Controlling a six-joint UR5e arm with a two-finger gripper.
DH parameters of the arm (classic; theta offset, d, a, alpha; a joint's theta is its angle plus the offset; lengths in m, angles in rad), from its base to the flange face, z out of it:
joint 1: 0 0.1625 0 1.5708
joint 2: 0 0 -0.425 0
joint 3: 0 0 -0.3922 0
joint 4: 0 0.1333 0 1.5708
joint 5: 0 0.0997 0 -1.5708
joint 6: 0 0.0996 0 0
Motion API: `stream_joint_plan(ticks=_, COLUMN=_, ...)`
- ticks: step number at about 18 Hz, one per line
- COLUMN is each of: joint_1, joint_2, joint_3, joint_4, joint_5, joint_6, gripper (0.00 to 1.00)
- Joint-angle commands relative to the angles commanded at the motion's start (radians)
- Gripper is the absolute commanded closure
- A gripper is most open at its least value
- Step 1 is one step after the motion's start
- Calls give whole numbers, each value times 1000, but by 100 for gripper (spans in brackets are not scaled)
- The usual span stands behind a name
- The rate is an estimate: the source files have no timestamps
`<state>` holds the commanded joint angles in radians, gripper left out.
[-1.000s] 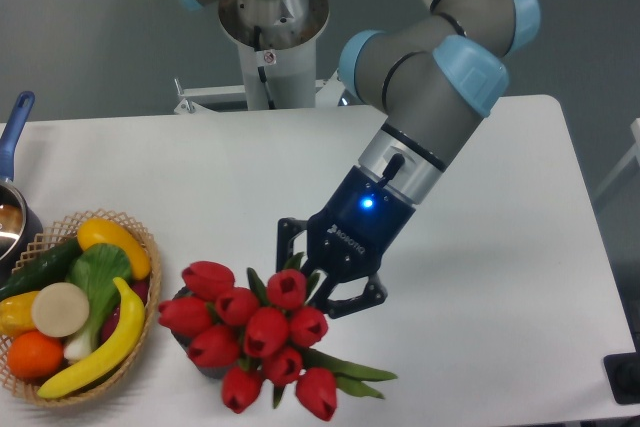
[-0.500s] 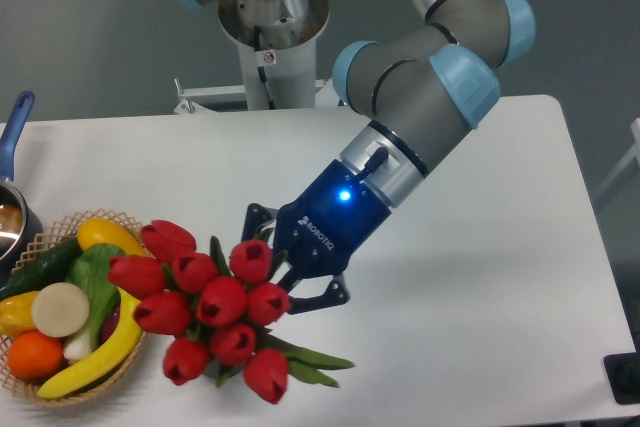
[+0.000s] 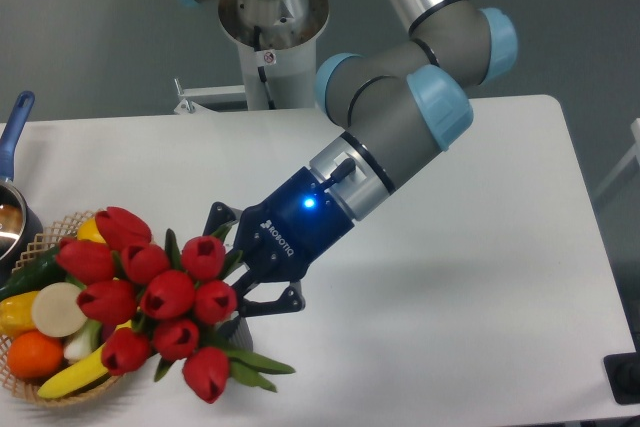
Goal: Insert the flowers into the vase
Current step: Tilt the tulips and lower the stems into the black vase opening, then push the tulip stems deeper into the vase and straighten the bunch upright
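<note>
We see the bunch of red tulips with green stems and leaves (image 3: pixel 150 292), blooms spread wide, held tilted over the table's left side, overlapping the wicker basket of vegetables (image 3: pixel 45 392). The dark blue two-finger gripper (image 3: pixel 238 282) has its jaws clamped on the stems. The grey arm with pale blue joints (image 3: pixel 400 117) slants down leftward. The vase is mostly hidden.

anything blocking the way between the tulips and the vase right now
Nothing that I can see: the vase is partly visible behind the tulips, with no obstacle in view between them. The gripper holds the flowers, whose blooms overhang the wicker basket of vegetables at the left.
</note>
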<state>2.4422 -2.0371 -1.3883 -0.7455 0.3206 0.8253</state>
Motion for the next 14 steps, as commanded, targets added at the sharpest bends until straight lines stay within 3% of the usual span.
stream_joint_plan(ticks=14, joint_1=-12, joint_2=-12, joint_3=-40, joint_4=6, joint_5=2, joint_6=38, gripper=88)
